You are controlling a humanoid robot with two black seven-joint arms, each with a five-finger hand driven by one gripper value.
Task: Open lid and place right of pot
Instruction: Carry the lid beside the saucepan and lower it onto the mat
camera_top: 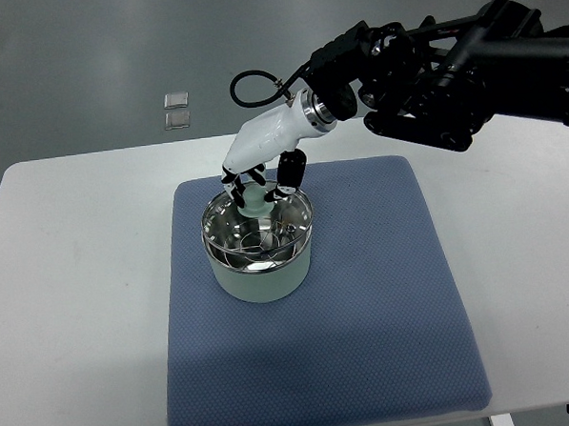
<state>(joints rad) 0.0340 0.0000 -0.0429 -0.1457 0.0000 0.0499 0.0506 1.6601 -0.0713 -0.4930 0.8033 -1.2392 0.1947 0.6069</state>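
Top view: right hand over pot rim.

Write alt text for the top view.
The right hand grips the knob of a glass lid on a pale pot, which stands on a blue mat on a white table.
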